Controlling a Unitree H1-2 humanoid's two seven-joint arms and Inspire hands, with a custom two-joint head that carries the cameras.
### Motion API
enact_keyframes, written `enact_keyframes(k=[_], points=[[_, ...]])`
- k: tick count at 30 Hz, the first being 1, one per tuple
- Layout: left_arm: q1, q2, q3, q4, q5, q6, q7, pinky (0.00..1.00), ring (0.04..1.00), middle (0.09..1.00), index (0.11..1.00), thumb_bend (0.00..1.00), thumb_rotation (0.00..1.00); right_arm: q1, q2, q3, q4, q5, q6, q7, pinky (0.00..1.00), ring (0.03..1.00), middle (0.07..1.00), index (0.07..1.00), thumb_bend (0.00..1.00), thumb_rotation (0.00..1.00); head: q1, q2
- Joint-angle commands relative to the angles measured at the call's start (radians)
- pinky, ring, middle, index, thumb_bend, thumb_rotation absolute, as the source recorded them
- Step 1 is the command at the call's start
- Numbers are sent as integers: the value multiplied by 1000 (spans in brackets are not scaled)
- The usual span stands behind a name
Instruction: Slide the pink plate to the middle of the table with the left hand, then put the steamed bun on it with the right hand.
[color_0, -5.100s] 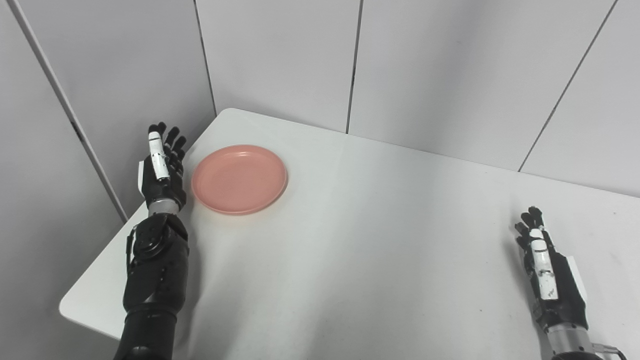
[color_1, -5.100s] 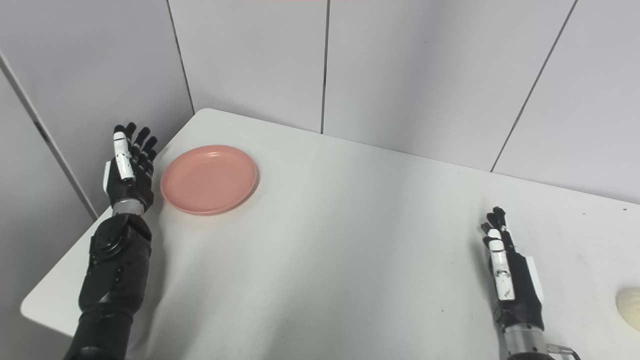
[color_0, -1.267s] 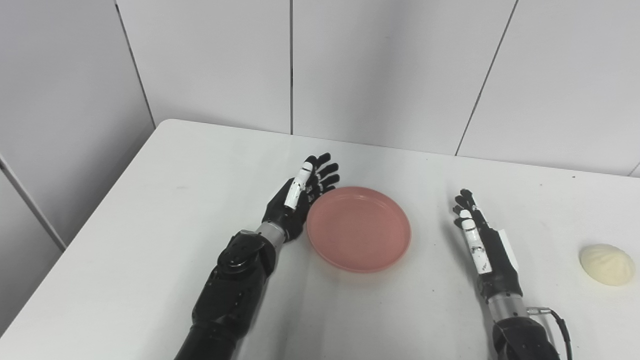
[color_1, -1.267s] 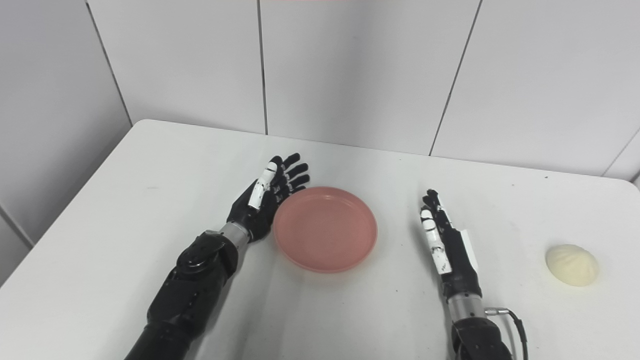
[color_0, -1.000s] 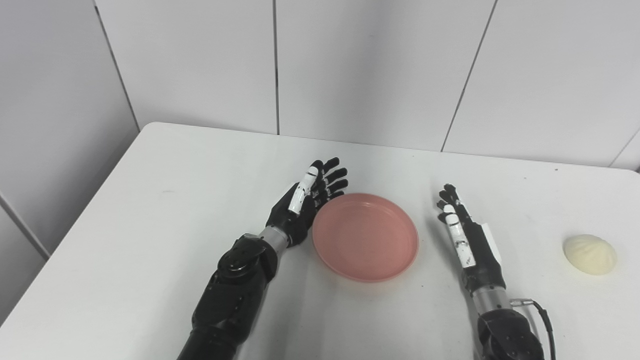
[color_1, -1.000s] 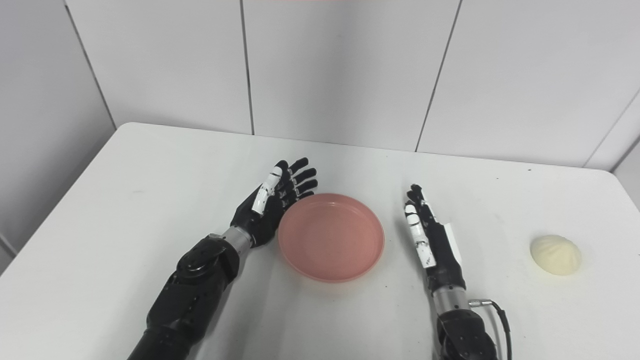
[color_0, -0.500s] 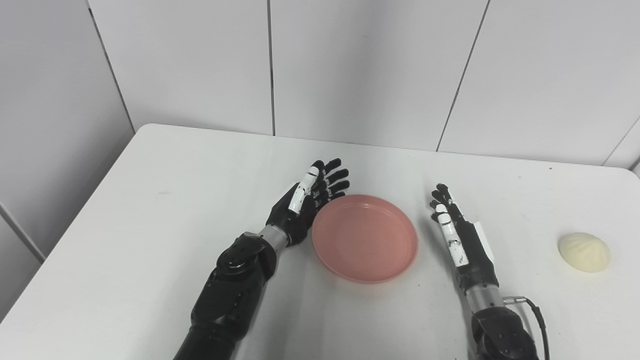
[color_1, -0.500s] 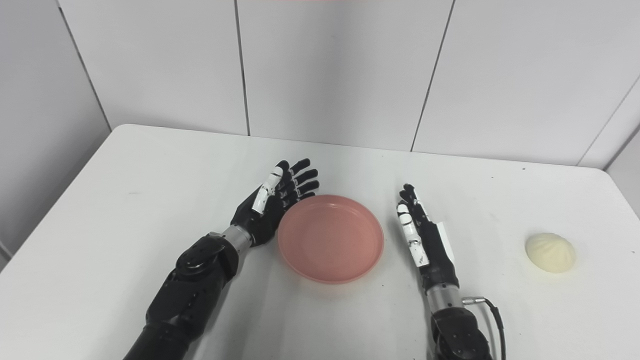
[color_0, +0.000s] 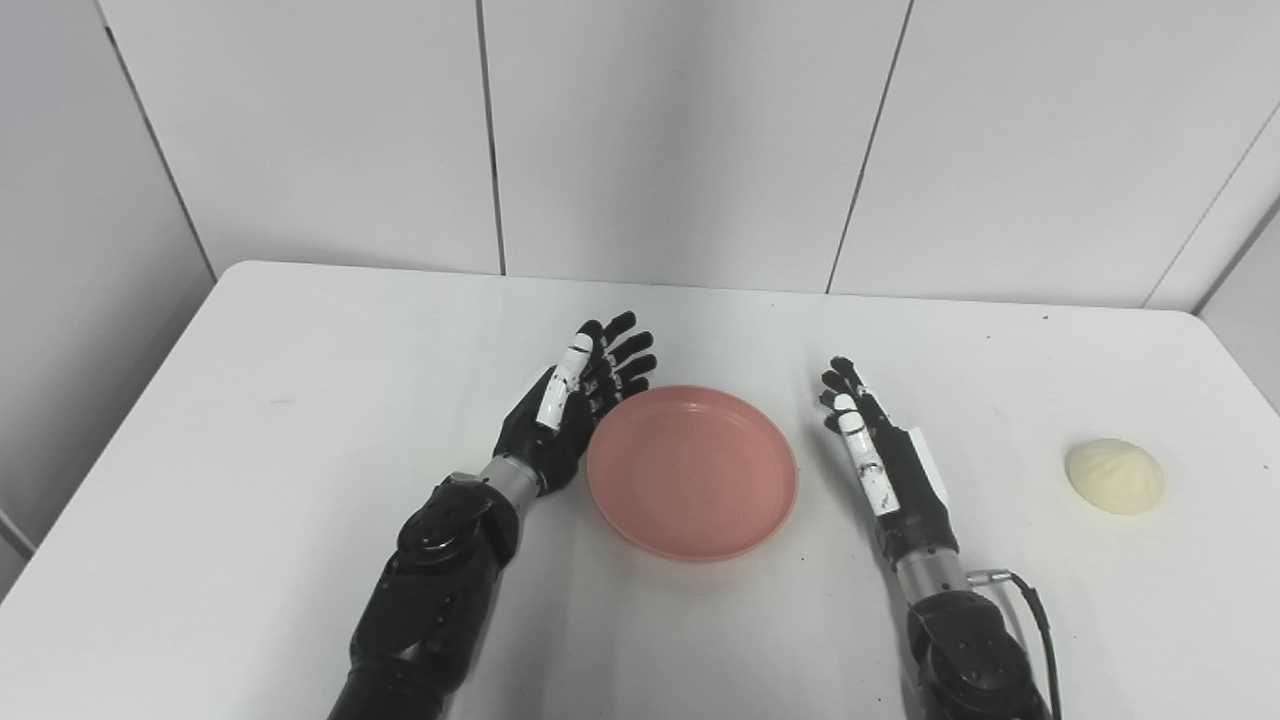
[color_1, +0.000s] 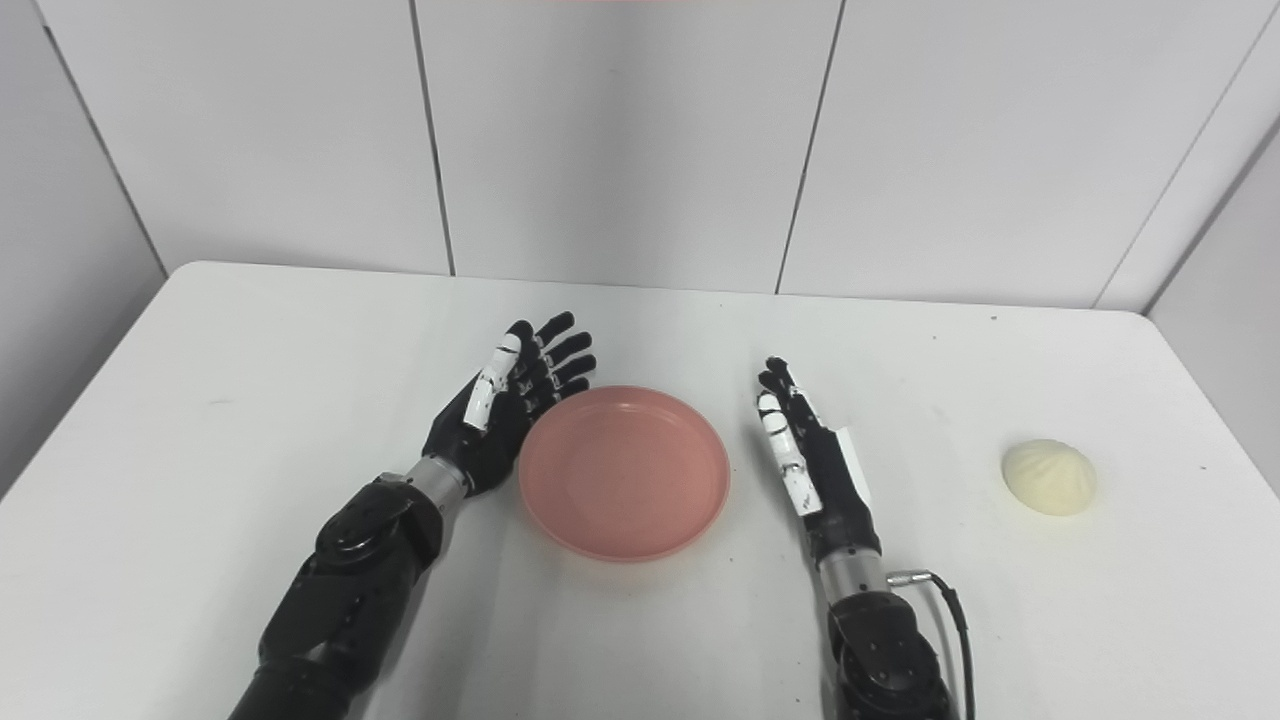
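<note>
Since the earliest frames the pink plate (color_0: 692, 472) has gone from the far left corner of the desk (color_0: 250, 420) to about its middle, and the left hand (color_0: 570, 410) has travelled with it; over the last half second nothing shifts except the camera panning. Plate is round, shallow, salmon pink, low raised rim, nothing on it, lying flat. Left hand stands edge-on at the plate's left rim, fingers spread and straight, holding nothing; whether it touches the rim I cannot tell. Right hand (color_0: 885, 465) rests edge-on just right of the plate, apart from it, fingers extended and together-ish, holding nothing. Steamed bun (color_0: 1114, 477) is a pale cream dome with pleats on top, sitting on the desk well to the right of the plate, past the right hand, near the desk's right edge, untouched.
</note>
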Motion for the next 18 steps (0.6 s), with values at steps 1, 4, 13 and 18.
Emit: enact_keyframes(k=[1, 4, 13, 18], points=[[64, 23, 3, 83, 21, 69, 27, 947, 919, 927, 929, 457, 1000, 29, 13, 2, 22, 4, -21, -17, 868, 872, 895, 906, 281, 1000, -3, 0], [60, 30, 3, 103, 26, 53, 18, 942, 915, 921, 922, 463, 1000, 25, -6, 9, -24, -28, -15, -20, 827, 855, 889, 891, 387, 997, -22, -6], [61, 52, 14, 106, 18, 50, 5, 923, 913, 921, 919, 480, 1000, 19, -66, 57, -198, -273, 33, -85, 616, 730, 810, 841, 588, 852, -84, -21], [53, 64, 18, 133, 15, 35, -12, 914, 901, 913, 912, 489, 1000, 6, -114, 56, -304, -367, 101, -66, 583, 713, 792, 824, 680, 679, -109, -26]])
